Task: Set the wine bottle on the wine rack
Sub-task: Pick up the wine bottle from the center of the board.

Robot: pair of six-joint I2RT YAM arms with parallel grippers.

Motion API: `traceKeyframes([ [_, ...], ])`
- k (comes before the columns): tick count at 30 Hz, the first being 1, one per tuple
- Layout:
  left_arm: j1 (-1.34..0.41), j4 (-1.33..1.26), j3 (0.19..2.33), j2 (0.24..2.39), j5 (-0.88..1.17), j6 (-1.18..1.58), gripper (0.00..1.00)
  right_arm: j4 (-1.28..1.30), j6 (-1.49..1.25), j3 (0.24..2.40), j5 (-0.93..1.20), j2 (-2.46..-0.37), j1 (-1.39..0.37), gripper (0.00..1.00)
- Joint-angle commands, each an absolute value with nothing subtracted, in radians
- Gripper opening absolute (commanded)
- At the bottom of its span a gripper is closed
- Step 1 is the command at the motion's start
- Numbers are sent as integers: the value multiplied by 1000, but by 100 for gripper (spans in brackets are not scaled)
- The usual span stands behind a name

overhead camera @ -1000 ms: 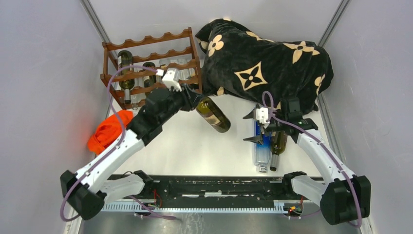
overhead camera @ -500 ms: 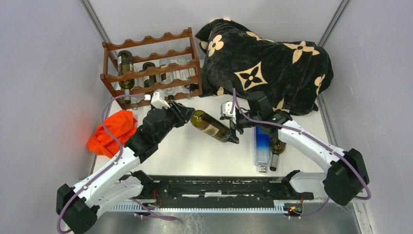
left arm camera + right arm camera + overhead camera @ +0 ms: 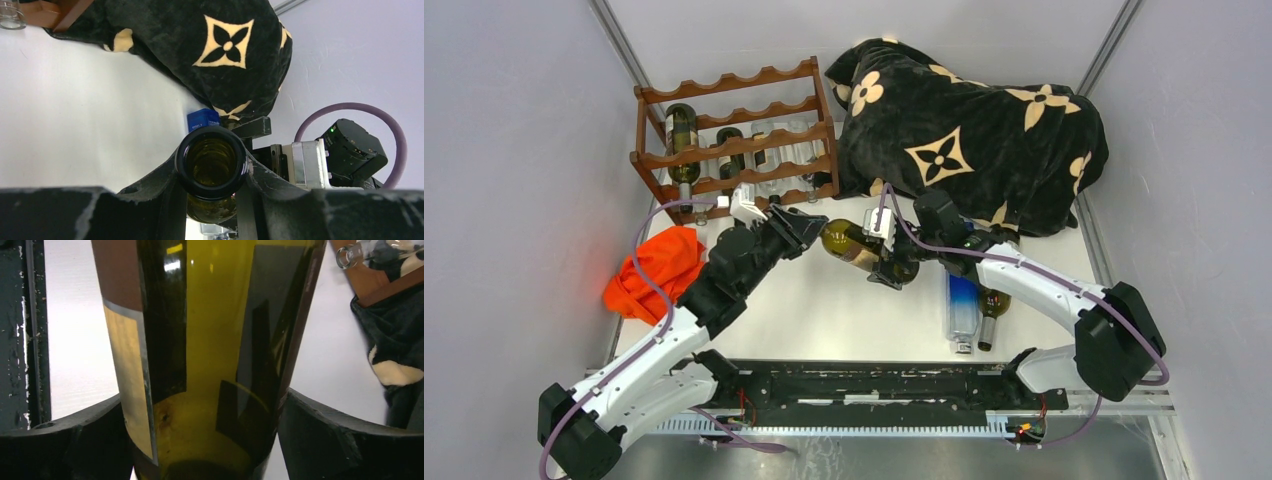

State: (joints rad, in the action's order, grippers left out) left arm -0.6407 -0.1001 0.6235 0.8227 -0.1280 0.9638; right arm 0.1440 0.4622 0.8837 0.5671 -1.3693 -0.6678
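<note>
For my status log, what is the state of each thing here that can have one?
wine bottle: uncorked, held by its neck
left gripper: shut on wine bottle
right gripper: open, astride the bottle's body
wine rack: upright, partly filled
orange cloth: crumpled
black blanket: heaped

Left tool (image 3: 212, 172) clamps the wine bottle (image 3: 212, 159) at its mouth.

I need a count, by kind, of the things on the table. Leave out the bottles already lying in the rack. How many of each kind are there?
Bottles outside the rack: 3 (green wine bottle, blue and clear bottle, dark bottle)
Cloths: 2 (black patterned blanket, orange cloth)
Wine rack: 1
Total: 6
</note>
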Motion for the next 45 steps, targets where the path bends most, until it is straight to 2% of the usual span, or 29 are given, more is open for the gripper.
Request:
traceKeyframes([
  [1, -638, -328, 645, 798, -79, 1085, 2, 115, 518, 882, 593, -1355, -680, 92],
  [3, -638, -333, 648, 803, -64, 1088, 2, 137, 563, 881, 619, -1343, -680, 81],
  [4, -638, -333, 650, 807, -54, 1086, 2, 145, 581, 879, 626, -1337, -679, 69],
  [7, -639, -331, 652, 821, -25, 1075, 3, 173, 627, 873, 636, -1306, -677, 21],
  [8, -638, -325, 654, 825, -14, 1070, 5, 181, 641, 869, 644, -1293, -672, 13],
  [9, -638, -311, 657, 832, -7, 1069, 15, 188, 652, 864, 661, -1282, -660, 4],
  [10, -638, -282, 666, 838, -5, 1067, 26, 194, 657, 859, 682, -1271, -645, 0],
  [16, -638, -154, 706, 875, 96, 970, 83, 208, 712, 801, 792, -1195, -543, 0],
  [18, -639, -58, 739, 884, 96, 913, 92, 218, 744, 781, 802, -1172, -522, 0],
  [25, -638, 286, 871, 885, 52, 662, 96, 348, 963, 777, 752, -1103, -472, 0],
  [29, -637, 375, 909, 879, 114, 568, 98, 491, 1184, 814, 687, -1081, -472, 0],
  [35, -637, 314, 880, 936, 374, 566, 99, 644, 1441, 888, 626, -1069, -472, 0],
  [40, -639, 69, 787, 1041, 676, 688, 99, 676, 1502, 961, 611, -1093, -482, 0],
  [45, -654, -31, 758, 1111, 754, 694, 99, 703, 1531, 1020, 565, -1115, -503, 0],
])
